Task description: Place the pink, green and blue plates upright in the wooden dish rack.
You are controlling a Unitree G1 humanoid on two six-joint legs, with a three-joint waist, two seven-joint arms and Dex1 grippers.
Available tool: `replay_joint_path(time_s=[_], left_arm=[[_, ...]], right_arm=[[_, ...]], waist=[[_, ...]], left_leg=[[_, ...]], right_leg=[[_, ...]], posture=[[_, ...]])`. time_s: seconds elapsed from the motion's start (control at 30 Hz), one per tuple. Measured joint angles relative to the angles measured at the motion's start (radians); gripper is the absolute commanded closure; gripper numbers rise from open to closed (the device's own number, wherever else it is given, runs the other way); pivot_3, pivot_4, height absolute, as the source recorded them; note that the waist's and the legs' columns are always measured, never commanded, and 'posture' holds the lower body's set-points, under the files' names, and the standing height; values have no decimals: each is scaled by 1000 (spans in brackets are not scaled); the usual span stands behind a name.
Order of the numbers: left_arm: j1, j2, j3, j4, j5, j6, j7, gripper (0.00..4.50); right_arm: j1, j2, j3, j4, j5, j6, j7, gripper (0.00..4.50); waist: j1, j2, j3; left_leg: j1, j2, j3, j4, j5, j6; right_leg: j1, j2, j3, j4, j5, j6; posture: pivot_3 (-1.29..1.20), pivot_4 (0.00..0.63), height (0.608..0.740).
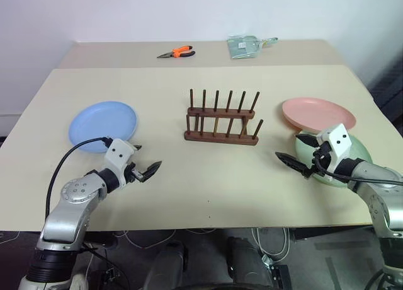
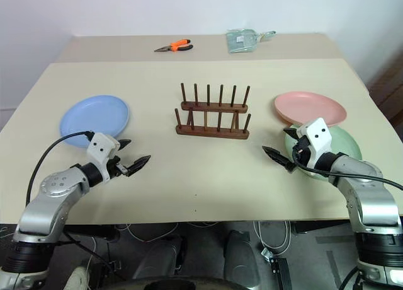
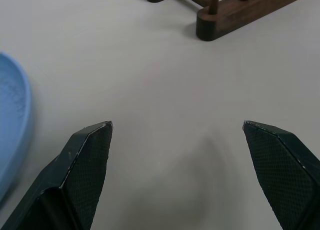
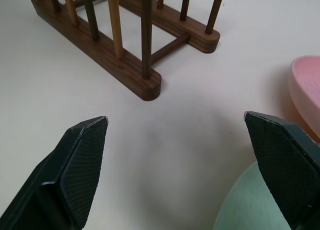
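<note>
Nothing racked yet; all three plates lie flat on the bench [image 1: 208,189].

Left fingers [image 1: 143,169]: spread wide, empty, hovering over bare bench. Blue plate [image 1: 102,125] lies just outboard of them, flat, rim low. Risk: the rim sits close against the bench, so a pinch from above may slide off the smooth matte plastic and shove the plate toward the edge instead of lifting it.

Wooden dish rack [image 1: 221,118]: ahead and between both sets of fingers, well apart from each. Dark brown, two rails, thin upright pegs. It looks light; a plate pushed in at an angle could tip it or skid it, or catch on a peg.

Right fingers [image 1: 295,156]: also spread wide, empty. Green plate [image 1: 343,161] lies directly beneath my right wrist, and the pink plate [image 1: 318,113] sits just beyond, overlapping its far rim. Risk: lifting green first would drag or tilt pink. Take pink first.

All plates round, shallow, matte.
</note>
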Motion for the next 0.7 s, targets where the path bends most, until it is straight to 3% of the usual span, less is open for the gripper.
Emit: replay_joint_path(time_s=[0.27, 0.4, 0.5, 0.7], left_arm=[[2, -2, -2, 48, 3, -58, -21, 214], [-78, -2, -47, 159, 4, -82, -92, 214], [-232, -20, -132, 322, 46, -130, -159, 214], [-604, -151, -264, 775, 139, -294, -282, 214]], right_arm=[[-55, 2, 60, 60, -47, -50, 0, 7], [-32, 3, 69, 10, -26, -7, 13, 7], [6, 37, 83, -63, -36, 2, -31, 7], [103, 92, 101, -202, -47, 22, -124, 7]], waist=[[1, 0, 0], [8, 0, 0], [22, 0, 0], [25, -1, -1]], left_leg=[[0, 0, 0, 0, 0, 0], [0, 0, 0, 0, 0, 0], [0, -1, 0, 1, 0, 0], [-1, -2, 0, 2, 0, 0]], right_leg=[[0, 0, 0, 0, 0, 0], [0, 0, 0, 0, 0, 0], [0, 0, -1, 1, 1, 1], [1, 0, -1, -1, 2, 4]], posture=[[0, 150, 740], [0, 150, 740], [0, 150, 740], [0, 150, 740]])
